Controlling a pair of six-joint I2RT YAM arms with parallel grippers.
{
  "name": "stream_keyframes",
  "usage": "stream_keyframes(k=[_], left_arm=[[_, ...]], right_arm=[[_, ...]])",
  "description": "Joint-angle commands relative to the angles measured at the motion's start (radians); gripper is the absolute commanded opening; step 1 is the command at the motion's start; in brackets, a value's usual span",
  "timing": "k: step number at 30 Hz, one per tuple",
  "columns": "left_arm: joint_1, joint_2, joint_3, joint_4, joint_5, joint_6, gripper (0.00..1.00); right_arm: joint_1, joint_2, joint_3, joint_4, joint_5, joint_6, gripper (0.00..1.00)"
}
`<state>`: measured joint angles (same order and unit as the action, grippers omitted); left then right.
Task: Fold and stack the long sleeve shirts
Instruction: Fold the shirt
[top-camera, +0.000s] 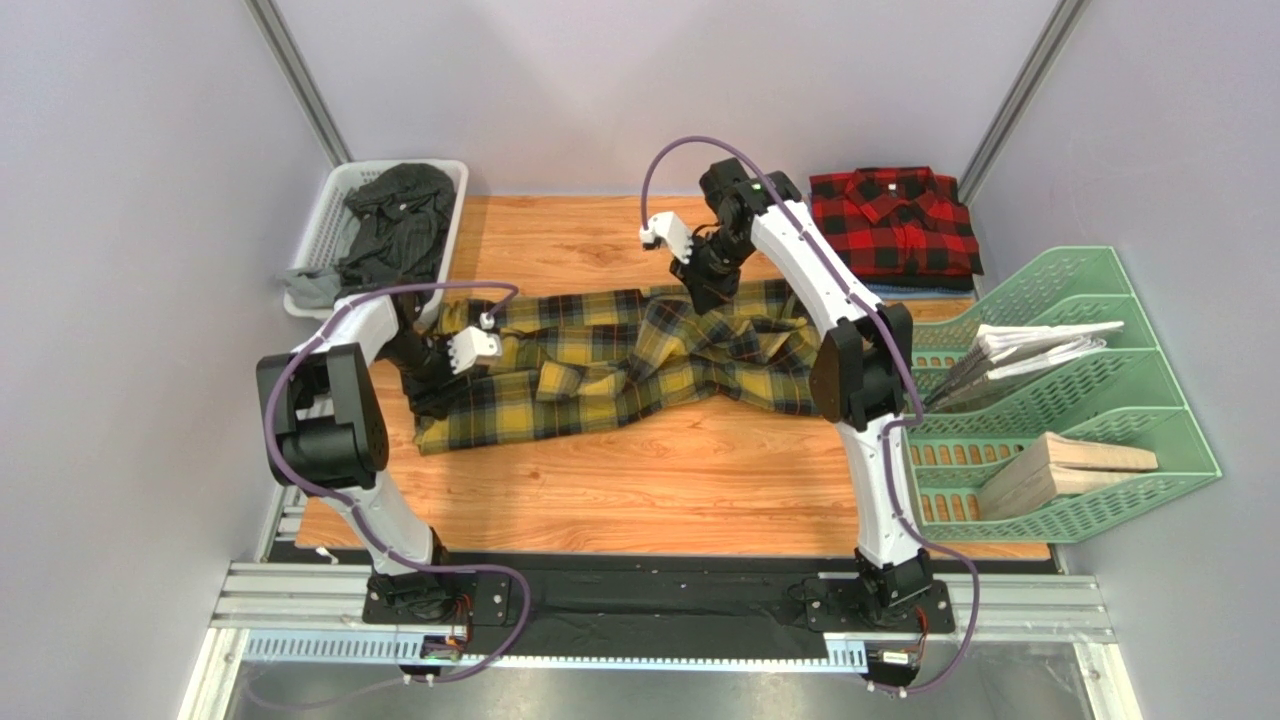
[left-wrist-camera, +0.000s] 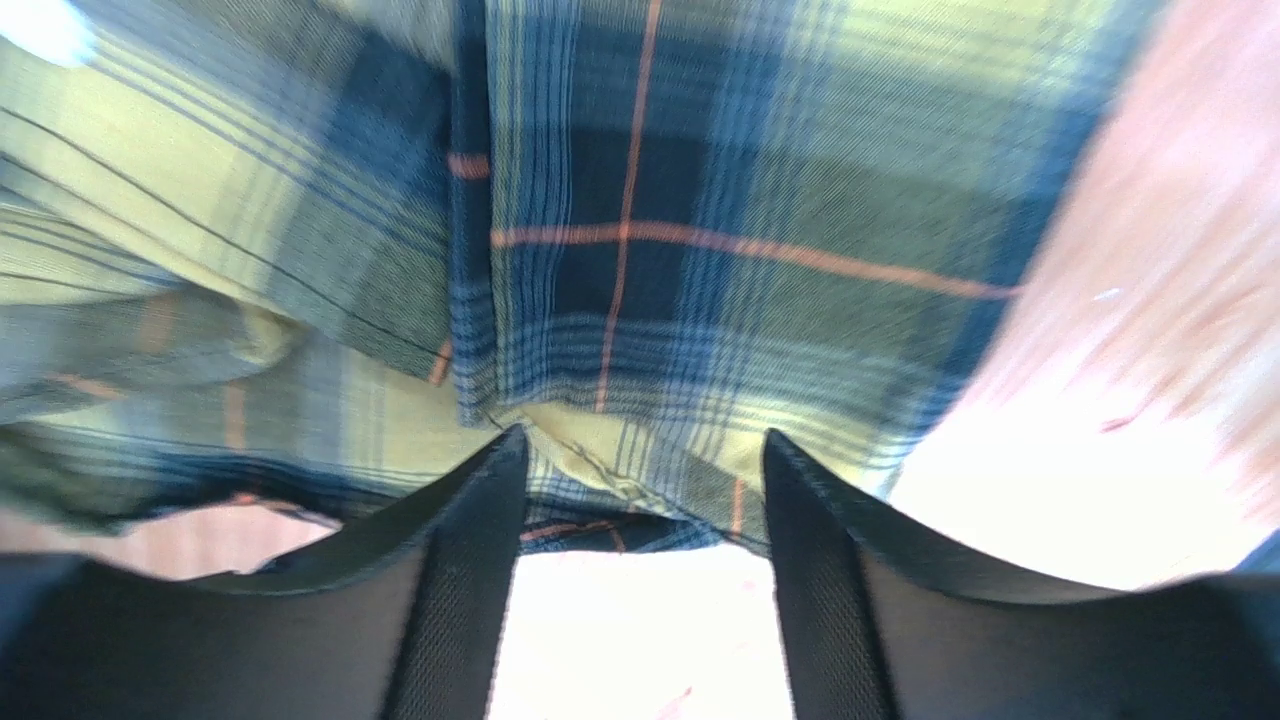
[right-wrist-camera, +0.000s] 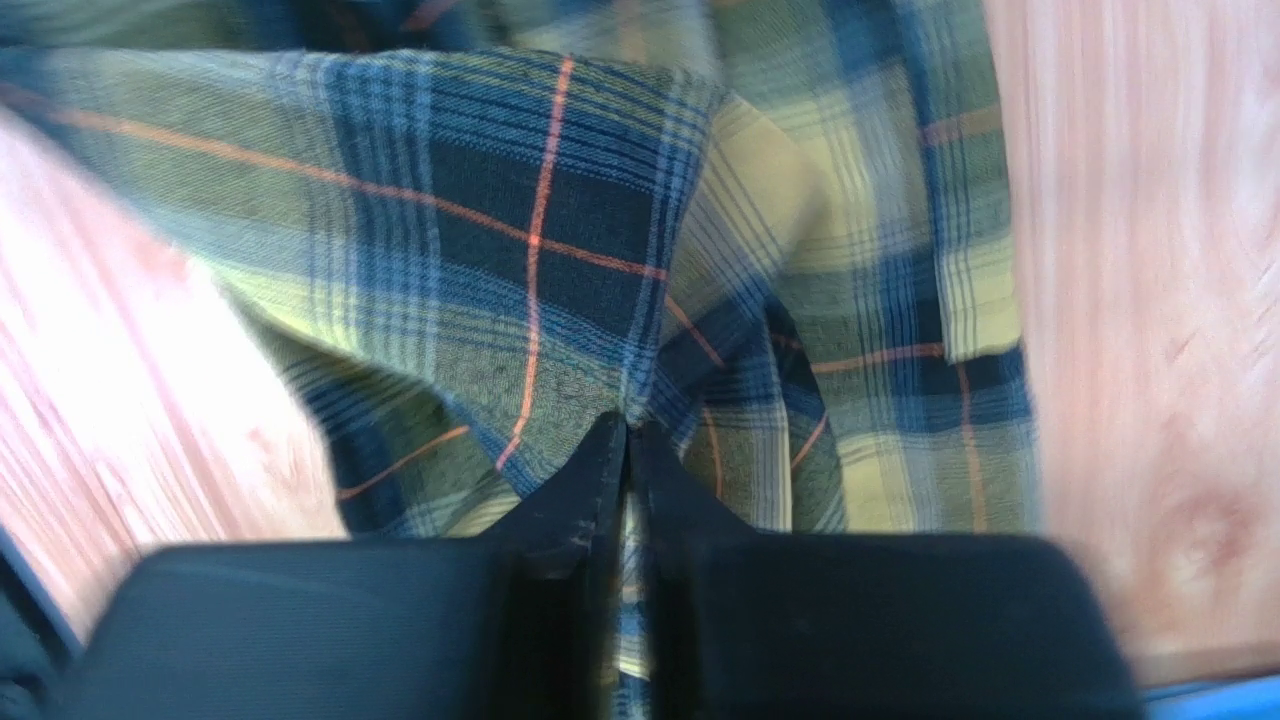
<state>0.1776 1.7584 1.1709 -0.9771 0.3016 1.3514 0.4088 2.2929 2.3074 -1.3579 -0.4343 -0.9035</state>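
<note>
You're in the flattening step: the yellow shirt (top-camera: 631, 368) lies rumpled across the middle of the table (top-camera: 676, 495), running from about 9 o'clock toward 2 o'clock, not yet folded. The red shirt (top-camera: 896, 222) sits folded at the 1 o'clock corner, so it looks done and ready to be stacked on. Your right hand (right-wrist-camera: 628, 428) is clamped on a fold of the yellow shirt at its 12 o'clock edge. Your left hand (left-wrist-camera: 646, 450) is at the 9 o'clock end with its fingers apart and the hem lying just at their tips. The next move probably calls for closing the left hand on that hem, then drawing both hands apart to spread the cloth. The white basket (top-camera: 323, 225) at 11 o'clock holds dark grey clothes (top-camera: 394, 218). The green rack (top-camera: 1082, 278) at 3 o'clock holds papers (top-camera: 1037, 342) and a stack of tan paper or cardboard items.
</note>
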Motion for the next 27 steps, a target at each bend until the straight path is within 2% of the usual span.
stream_keyframes(k=[1,2,3,5,6,11,14,18,21,27], left_arm=[[-0.006,-0.143,0.062,-0.06,0.226,0.034,0.68],[-0.035,-0.154,0.065,-0.06,0.222,0.019,0.67],[-0.053,-0.155,0.062,-0.066,0.208,-0.007,0.66],[-0.076,-0.148,0.041,-0.075,0.188,-0.017,0.64],[-0.075,-0.145,0.029,-0.075,0.185,-0.032,0.64],[-0.075,-0.139,-0.074,-0.005,0.113,-0.077,0.62],[-0.075,-0.122,-0.096,0.02,0.07,-0.09,0.61],[-0.075,-0.096,-0.099,0.038,0.041,-0.086,0.61],[-0.075,-0.08,-0.106,0.054,0.005,-0.072,0.59],[-0.06,-0.1,-0.192,0.097,-0.099,0.028,0.57]], right_arm=[[-0.022,0.073,0.09,-0.102,0.062,0.175,0.3],[-0.024,0.063,0.078,-0.107,0.065,0.19,0.4],[-0.028,0.016,0.052,-0.11,0.056,0.198,0.55],[-0.059,-0.057,-0.066,-0.115,0.029,0.23,0.61],[-0.073,-0.146,-0.109,-0.11,0.011,0.244,0.64],[-0.146,-0.369,-0.461,-0.064,0.012,0.294,0.64],[-0.177,-0.423,-0.63,-0.011,0.049,0.331,0.52],[-0.189,-0.414,-0.802,0.129,0.156,0.348,0.45],[-0.194,-0.372,-0.888,0.239,0.228,0.388,0.43],[-0.208,-0.29,-0.919,0.318,0.362,0.419,0.42]])
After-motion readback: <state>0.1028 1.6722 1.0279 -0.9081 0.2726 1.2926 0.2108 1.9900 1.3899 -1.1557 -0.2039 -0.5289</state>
